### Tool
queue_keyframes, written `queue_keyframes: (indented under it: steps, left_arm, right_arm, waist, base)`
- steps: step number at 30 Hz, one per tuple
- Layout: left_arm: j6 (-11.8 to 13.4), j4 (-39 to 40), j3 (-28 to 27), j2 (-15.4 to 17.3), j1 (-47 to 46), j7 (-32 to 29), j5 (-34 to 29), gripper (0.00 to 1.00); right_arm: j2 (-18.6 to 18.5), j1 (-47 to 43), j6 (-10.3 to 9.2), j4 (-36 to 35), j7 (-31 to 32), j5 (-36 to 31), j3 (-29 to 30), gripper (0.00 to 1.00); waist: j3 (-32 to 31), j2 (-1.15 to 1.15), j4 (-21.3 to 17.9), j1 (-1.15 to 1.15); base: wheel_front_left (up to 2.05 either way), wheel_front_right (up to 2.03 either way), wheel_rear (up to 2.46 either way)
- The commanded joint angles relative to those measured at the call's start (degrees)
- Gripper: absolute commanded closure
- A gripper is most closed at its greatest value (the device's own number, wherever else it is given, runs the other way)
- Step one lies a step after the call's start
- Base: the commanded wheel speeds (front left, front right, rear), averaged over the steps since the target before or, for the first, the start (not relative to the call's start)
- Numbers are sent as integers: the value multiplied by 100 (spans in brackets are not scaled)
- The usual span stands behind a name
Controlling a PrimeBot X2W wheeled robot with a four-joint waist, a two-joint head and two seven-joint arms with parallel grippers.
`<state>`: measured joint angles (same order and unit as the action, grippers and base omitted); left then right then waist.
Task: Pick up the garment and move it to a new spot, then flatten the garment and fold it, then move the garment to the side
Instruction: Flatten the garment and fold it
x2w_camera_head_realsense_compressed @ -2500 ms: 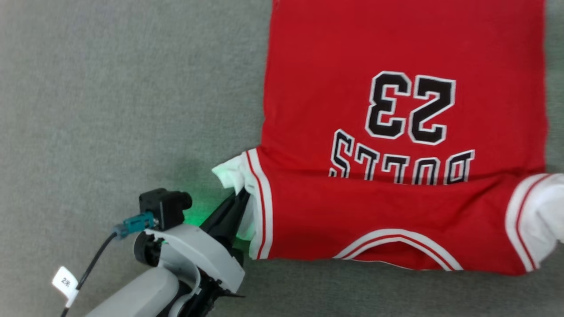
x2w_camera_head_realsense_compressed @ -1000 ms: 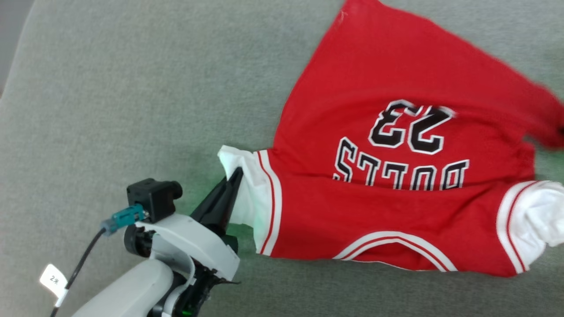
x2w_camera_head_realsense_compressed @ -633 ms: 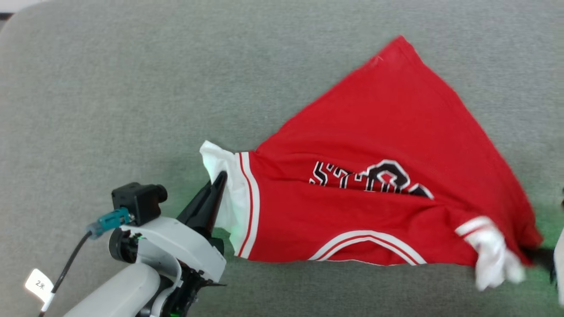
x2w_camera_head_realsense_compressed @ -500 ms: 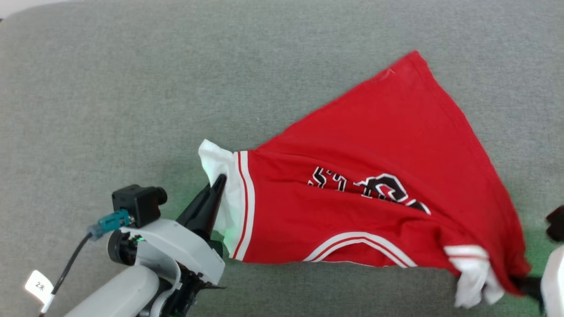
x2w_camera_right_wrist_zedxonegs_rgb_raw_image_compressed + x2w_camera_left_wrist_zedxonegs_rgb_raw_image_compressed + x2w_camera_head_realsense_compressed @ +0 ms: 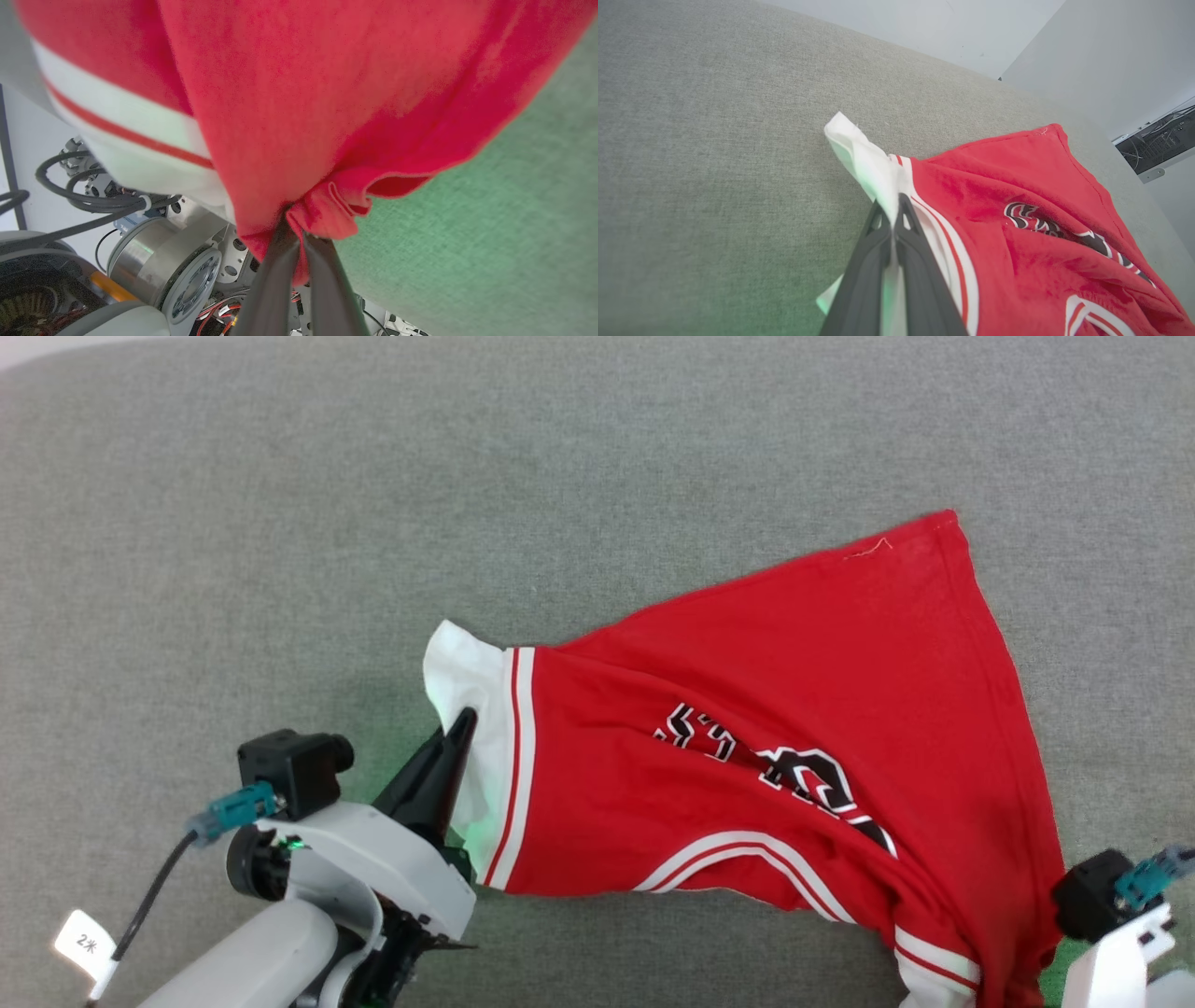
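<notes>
**Head view.** The garment (image 5: pixel 794 691) lies on a grey fabric surface (image 5: pixel 280 523) and takes up the right half of the frame. It is shaped as a wedge, with the hem corner (image 5: pixel 943 527) at its upper right tip. The printed design (image 5: pixel 794 775) is creased into a diagonal fold. The upper left and the upper band of the frame are bare surface. The surface's rounded edge cuts across the upper left corner. At the lower right the red cloth runs off the bottom edge, just beside the right arm's wrist camera block (image 5: pixel 1092 901).

**Left wrist view.** The far edge of the surface runs diagonally from top centre to the right side, with a pale wall (image 5: pixel 962 28) beyond it. Bare surface fills the left of the frame.

**Right wrist view.** The surface, tinted green, occupies the right of the frame. The robot's base (image 5: pixel 163 270), with its cables, shows at the lower left.

**End effectors.** The left gripper (image 5: pixel 464 717) rises from the lower left of the head view. Its fingers are pressed together on the white sleeve (image 5: pixel 457 663), just left of the striped trim (image 5: pixel 513 737). In the left wrist view white cloth passes between the fingertips. The right gripper (image 5: pixel 296 238) pinches a bunched red fold of the garment at bottom centre of its own view, and the cloth spreads upward across most of that frame.
</notes>
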<state>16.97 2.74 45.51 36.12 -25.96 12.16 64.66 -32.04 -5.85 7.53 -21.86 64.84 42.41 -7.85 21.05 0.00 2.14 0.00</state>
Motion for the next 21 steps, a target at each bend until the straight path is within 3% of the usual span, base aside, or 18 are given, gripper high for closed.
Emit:
queue_keyframes:
  steps: [1,2,10,13,21]
  left_arm:
    - [-10,-18,11,-21,31,16,-21,100]
    - [-17,-23,15,-32,38,20,-19,100]
    - [-85,-20,76,-108,25,33,-46,100]
    - [-110,-2,103,-151,-58,20,-84,100]
    - [-215,-51,170,-296,-271,-17,-166,100]
  right_arm:
    - [21,130,-9,-52,-90,0,55,42]
    - [28,180,-9,-96,-136,60,112,0]
    - [-76,1200,-9,-522,-31,575,1147,0]
    - [-175,1922,-9,-412,-49,438,1404,0]
    - [-290,3660,-9,724,-805,-482,801,0]
  waist:
    - [-22,0,10,0]
    - [-35,0,16,0]
    - [-40,0,134,0]
    - [65,0,226,0]
    - [397,0,522,0]
  base:
    - [0,0,0]
    - [0,0,0]
    - [0,0,0]
    - [0,0,0]
    - [0,0,0]
